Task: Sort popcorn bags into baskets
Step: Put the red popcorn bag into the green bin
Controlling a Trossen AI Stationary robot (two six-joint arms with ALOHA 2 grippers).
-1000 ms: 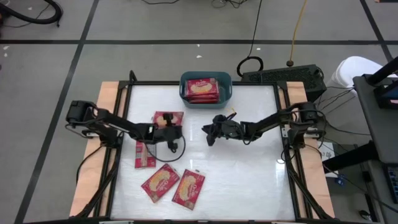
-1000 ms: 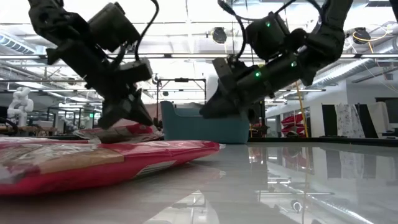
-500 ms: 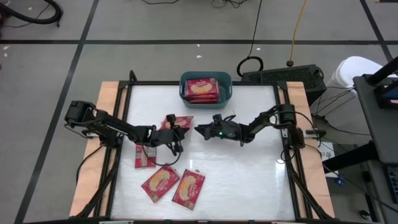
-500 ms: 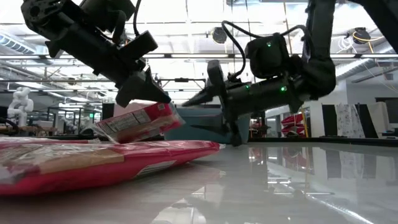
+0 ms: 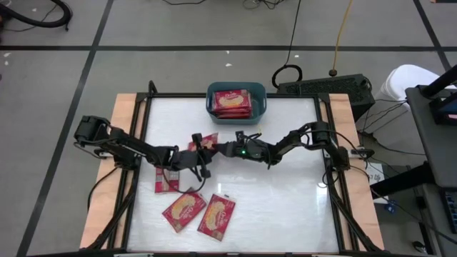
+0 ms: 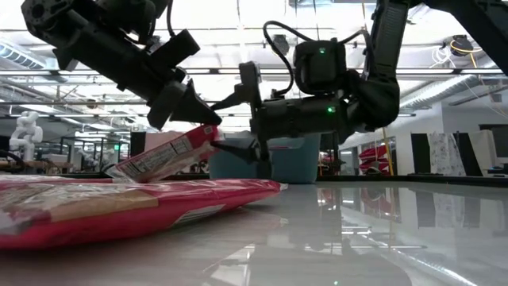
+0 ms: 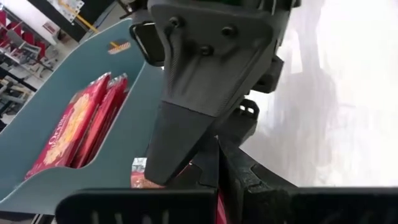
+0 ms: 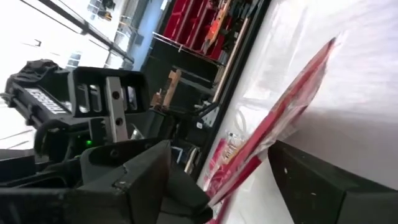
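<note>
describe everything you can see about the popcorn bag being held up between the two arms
The held popcorn bag is a flat red packet with a pale printed panel and a crimped end seam, looking like glossy film. It is lifted off the table and tilted, one end higher toward the teal basket. The left end effector is shut on its upper edge. The right end effector, fingers spread, faces that same end from the opposite side, the bag's edge between its fingers in the right wrist view. Whether they touch it is unclear.
</note>
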